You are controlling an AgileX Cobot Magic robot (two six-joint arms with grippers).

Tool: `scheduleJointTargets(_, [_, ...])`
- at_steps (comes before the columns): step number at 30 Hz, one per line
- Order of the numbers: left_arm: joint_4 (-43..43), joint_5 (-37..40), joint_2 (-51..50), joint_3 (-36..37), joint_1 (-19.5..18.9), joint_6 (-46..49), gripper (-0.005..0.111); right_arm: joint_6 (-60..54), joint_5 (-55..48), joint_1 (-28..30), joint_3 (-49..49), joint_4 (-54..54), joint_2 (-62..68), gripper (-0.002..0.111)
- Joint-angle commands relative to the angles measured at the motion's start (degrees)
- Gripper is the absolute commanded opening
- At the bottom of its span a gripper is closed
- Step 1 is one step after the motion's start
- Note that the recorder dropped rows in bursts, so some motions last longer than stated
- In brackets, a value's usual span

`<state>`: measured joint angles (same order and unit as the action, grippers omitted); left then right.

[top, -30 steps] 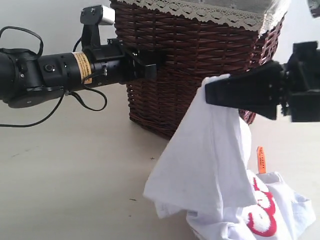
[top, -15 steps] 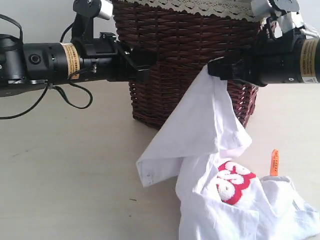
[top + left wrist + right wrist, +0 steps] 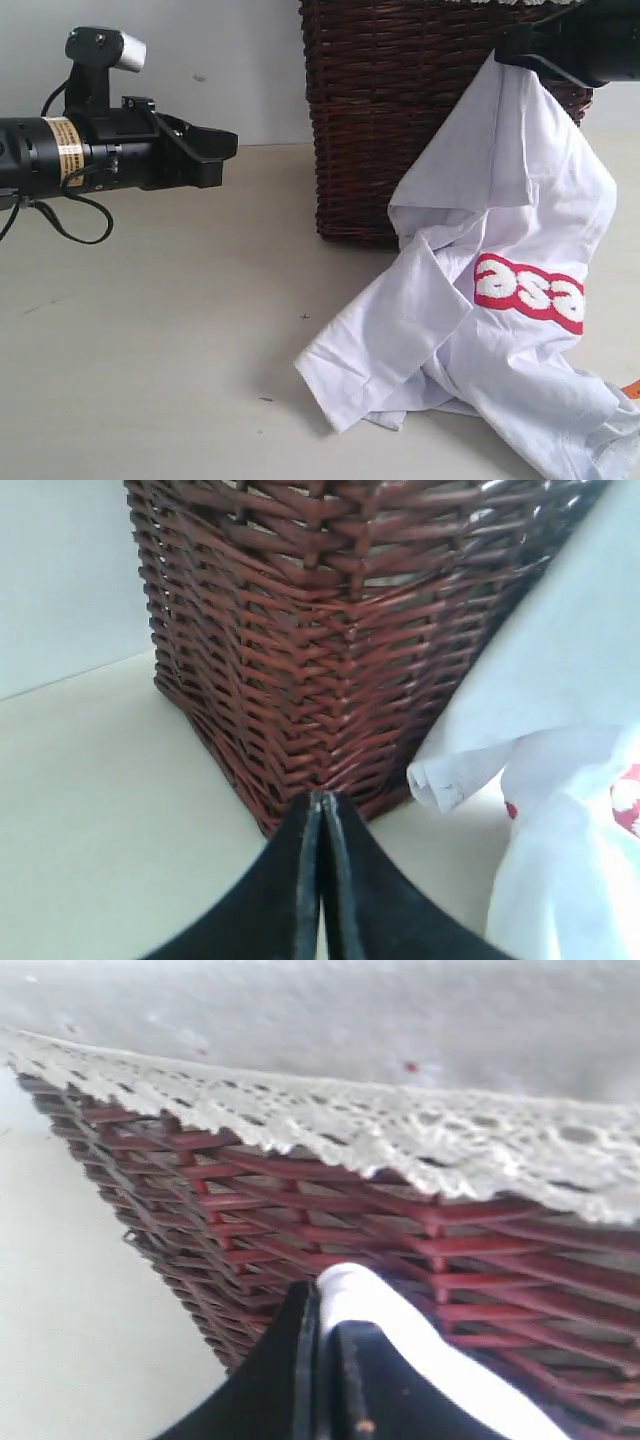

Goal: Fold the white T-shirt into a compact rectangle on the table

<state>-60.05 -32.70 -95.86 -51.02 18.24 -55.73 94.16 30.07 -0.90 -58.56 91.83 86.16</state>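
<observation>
We log the left pincer (image 3: pixel 228 150) (black, on the arm with the yellow label) level above the wide pale beige matte desk (image 3: pixel 150 330), on the side toward its left edge. In the left wrist view its two black fingers (image 3: pixel 290 890) are pressed flat together with nothing between them, so it is closed and empty. It is well apart from the cloth.

The right pincer (image 3: pixel 505 50) is up high toward the desk's far right corner, in front of the dark brown wicker basket (image 3: pixel 400 120). It is clamped on a pinch of the white cotton short-sleeved T-shirt (image 3: pixel 500 200); the right wrist view shows white cloth coming out between its fingers (image 3: pixel 375 1380).

The T-shirt hangs from that grip down across the basket's front wall. Its lower part is crumpled on the desk in front of the basket, toward the right edge, with one loose flap spread toward the middle. The fuzzy white lettering outlined in thick red (image 3: pixel 528 290) faces outward on the hanging part, tilted.

The basket stands on the desk near the far edge. Its lace-trimmed grey liner (image 3: pixel 400 1130) folds over the rim. A small orange thing (image 3: pixel 631 389) peeks out beside the cloth at the right edge; we cannot tell what it is.
</observation>
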Motion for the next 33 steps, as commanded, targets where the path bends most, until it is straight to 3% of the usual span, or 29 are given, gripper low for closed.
scheduleJointTargets(1, [1.2,-1.5,2.4,1.7,-0.3,0.1,0.000,4.0,7.6,0.3,-0.7,4.2,-0.2,0.000])
scheduleJointTargets(8, [2.2,-1.5,8.2,5.8,-0.3,0.1,0.000,5.1,19.1,0.3,-0.4,5.4,-3.3,0.000])
scheduleJointTargets(16, [2.5,-1.6,14.3,9.4,-0.3,-1.6,0.000,6.5,20.7,0.3,6.2,4.8,-13.8,0.000])
scheduleJointTargets(27, [2.2,-4.7,23.2,15.1,-0.3,-3.2,0.000,7.6,39.9,0.0,7.3,5.0,-20.8,0.000])
scheduleJointTargets(33, [2.2,-1.4,29.4,15.8,-0.3,-3.7,0.000,8.1,38.3,-8.5,7.4,8.1,-20.3,0.000])
